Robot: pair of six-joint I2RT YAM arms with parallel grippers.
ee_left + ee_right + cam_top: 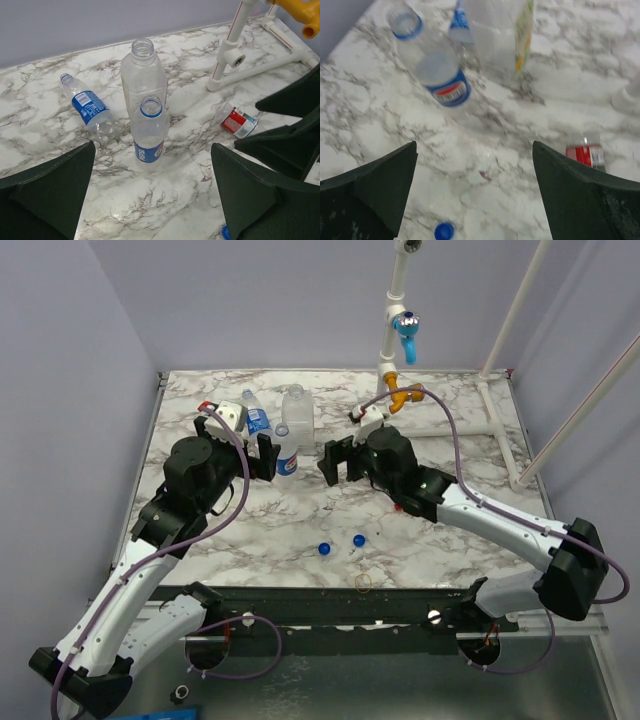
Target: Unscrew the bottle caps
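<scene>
A small blue-label bottle (288, 456) stands upright with its neck open and no cap on it; it also shows in the left wrist view (149, 131) and the right wrist view (437, 70). My left gripper (258, 453) (151, 146) is open and empty just left of it. My right gripper (335, 462) (475, 150) is open and empty just right of it. A second blue-label bottle (87, 106) lies on its side behind, neck open. A red-label bottle (237, 121) (585, 154) lies under my right arm. Two blue caps (323, 549) (358, 540) lie loose near the front; one also shows in the right wrist view (444, 231).
A wider clear bottle (297, 410) (143, 75) stands open right behind the upright bottle. A white pipe frame (398, 300) with yellow and blue fittings rises at the back right. A yellowish rubber-band ring (363, 582) lies by the front edge.
</scene>
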